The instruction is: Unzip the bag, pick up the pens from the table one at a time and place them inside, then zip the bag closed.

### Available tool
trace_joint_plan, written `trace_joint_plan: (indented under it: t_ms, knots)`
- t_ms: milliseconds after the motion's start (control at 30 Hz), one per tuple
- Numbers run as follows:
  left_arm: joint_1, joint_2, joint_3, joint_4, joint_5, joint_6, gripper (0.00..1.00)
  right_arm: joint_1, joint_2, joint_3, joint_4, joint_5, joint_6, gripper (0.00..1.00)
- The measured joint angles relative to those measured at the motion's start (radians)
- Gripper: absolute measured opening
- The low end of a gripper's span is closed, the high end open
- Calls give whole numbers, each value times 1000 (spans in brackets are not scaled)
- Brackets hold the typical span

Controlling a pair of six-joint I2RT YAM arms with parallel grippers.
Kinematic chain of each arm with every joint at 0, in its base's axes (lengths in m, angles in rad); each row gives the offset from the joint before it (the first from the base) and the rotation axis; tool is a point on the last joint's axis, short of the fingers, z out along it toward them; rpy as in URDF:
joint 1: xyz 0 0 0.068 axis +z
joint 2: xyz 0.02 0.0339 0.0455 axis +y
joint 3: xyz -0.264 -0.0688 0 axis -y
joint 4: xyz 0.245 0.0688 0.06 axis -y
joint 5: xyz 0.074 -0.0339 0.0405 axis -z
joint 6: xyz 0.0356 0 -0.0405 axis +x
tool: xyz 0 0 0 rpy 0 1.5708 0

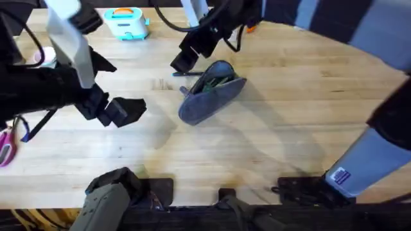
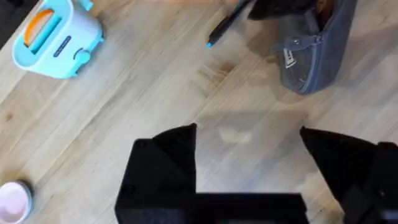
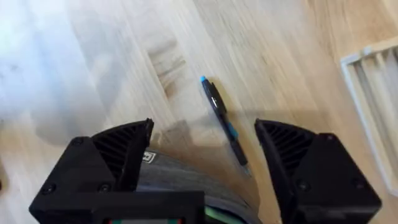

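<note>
The blue-grey bag (image 1: 212,95) lies unzipped near the middle of the table (image 1: 289,115), with green things showing in its mouth. One slim black pen (image 1: 187,74) with a blue tip lies on the wood just left of the bag's far end. My right gripper (image 1: 183,62) hovers open over that pen; in its wrist view the pen (image 3: 222,118) lies between the fingers above the bag's edge (image 3: 186,180). My left gripper (image 1: 128,110) hangs open and empty to the bag's left. Its wrist view shows the pen (image 2: 227,25) and the bag (image 2: 311,53) farther off.
A teal toy toaster (image 1: 125,22) stands at the back left, also seen as the toaster (image 2: 56,37). Pink-handled scissors (image 1: 5,151) lie at the left edge. A white slatted rack (image 3: 373,87) lies off to one side. A small pink-and-white round item (image 2: 12,199) sits nearby.
</note>
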State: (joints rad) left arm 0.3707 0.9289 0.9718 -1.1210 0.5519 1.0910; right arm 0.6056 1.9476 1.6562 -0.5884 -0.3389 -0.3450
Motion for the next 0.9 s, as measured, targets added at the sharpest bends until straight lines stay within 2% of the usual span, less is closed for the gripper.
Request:
trace_joint_plan:
  t_ms: [100, 200, 333, 433, 667, 767, 800, 900]
  knots:
    - [50, 7, 0, -49, 71, 78, 994, 0, 46, 0, 5, 17, 19, 995]
    - [85, 21, 0, -103, 106, 138, 994, 0, 71, 0, 5, 24, 32, 995]
    - [97, 31, 0, -151, 125, 188, 994, 1, 73, 0, 44, 24, 35, 995]
    - [97, 35, 0, -159, 137, 212, 994, 1, 88, 0, 106, 24, 36, 995]
    - [98, 41, 0, -170, 140, 219, 993, 2, 185, 0, 117, 33, 36, 995]
    - [98, 41, 0, -170, 140, 219, 993, 21, 236, 0, 114, 129, 34, 995]
    - [98, 41, 0, -171, 140, 219, 993, 46, 238, 1, 118, 193, 32, 995]
    - [98, 41, 0, -173, 140, 219, 993, 63, 239, 2, 117, 226, 31, 995]
